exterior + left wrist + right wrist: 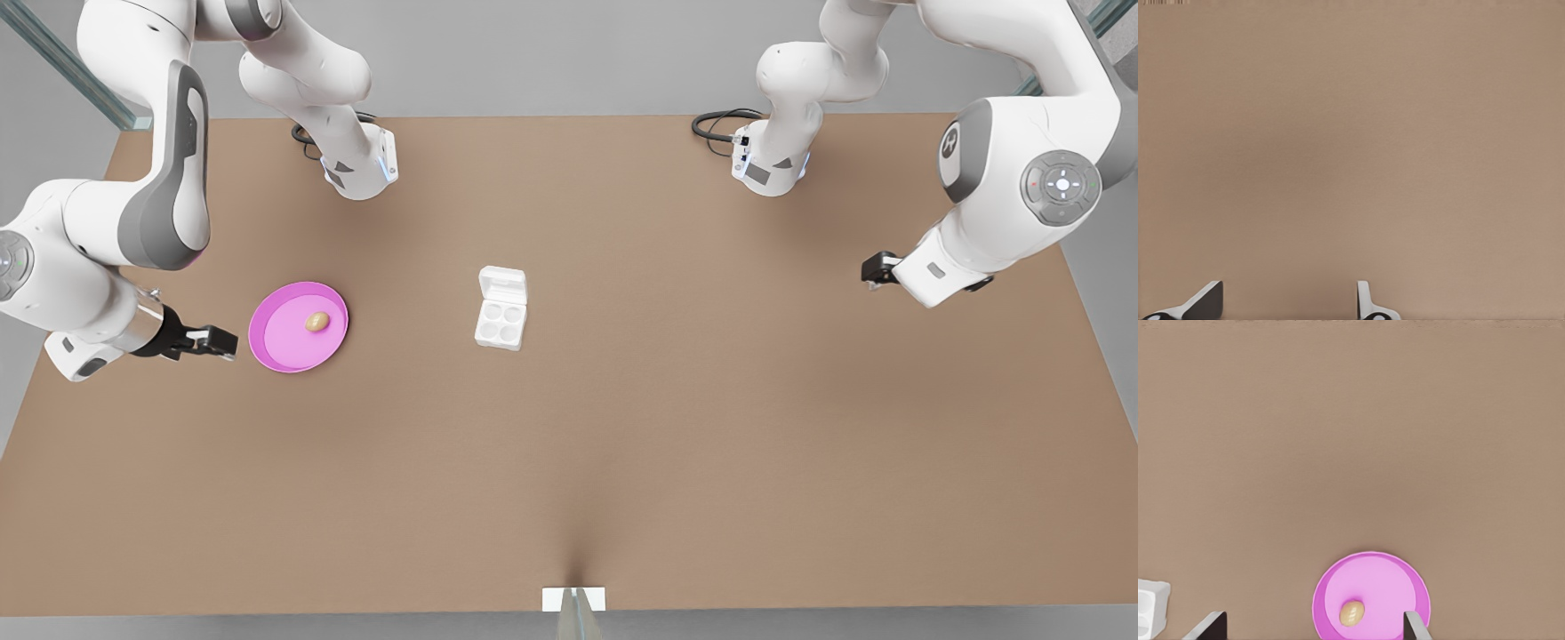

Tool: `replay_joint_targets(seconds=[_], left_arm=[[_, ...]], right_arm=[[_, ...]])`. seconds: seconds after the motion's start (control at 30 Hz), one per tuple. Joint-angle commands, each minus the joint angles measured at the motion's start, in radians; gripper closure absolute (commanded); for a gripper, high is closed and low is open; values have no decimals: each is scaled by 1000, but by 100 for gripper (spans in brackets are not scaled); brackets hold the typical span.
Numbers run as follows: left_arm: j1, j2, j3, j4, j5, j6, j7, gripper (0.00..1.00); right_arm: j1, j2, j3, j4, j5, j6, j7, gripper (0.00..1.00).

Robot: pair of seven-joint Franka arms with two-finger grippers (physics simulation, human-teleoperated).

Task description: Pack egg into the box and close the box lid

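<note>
A tan-brown egg (317,322) (1352,613) lies on a round pink plate (277,354) (1395,577) toward the front view's left. The white box (500,324) sits near the table's middle with its four cups bare, and a corner of the box (1151,607) appears in the right wrist view. The box lid (502,286) is swung back, open, on the far side. My right gripper (213,342) (1313,625) hovers open just beside the plate's outer edge, apart from the egg. Far off at the front view's right, my left gripper (876,269) (1286,303) waits open over bare table.
The brown table (711,427) spreads wide around the box. Two arm bases (360,169) (769,164) with black cables stand at the back edge. A small white marker (573,598) sits at the front edge.
</note>
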Motion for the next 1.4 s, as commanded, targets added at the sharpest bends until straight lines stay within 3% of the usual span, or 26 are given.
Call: replay_joint_targets(seconds=[0.0, 0.13, 0.23, 0.47, 0.57, 1.37], left_arm=[[-2, -1, 0, 0, 1, 1, 24, 0], [-2, 0, 0, 0, 1, 1, 24, 0], [-2, 0, 0, 0, 1, 1, 24, 0], [-6, 5, -4, 0, 1, 1, 24, 0], [-6, 7, -4, 0, 1, 2, 24, 0], [-6, 22, -5, 0, 1, 7, 25, 0]], right_arm=[[-1, -1, 0, -5, 1, 36, 30, 0], [-29, -119, -2, -411, -6, 219, 339, 0], [-73, -127, -2, -735, -6, 578, 408, 0], [-81, -12, 0, -770, 16, 637, 787, 0], [-75, -15, 0, -825, 14, 778, 777, 0], [-66, 58, 6, -919, 14, 773, 816, 0]])
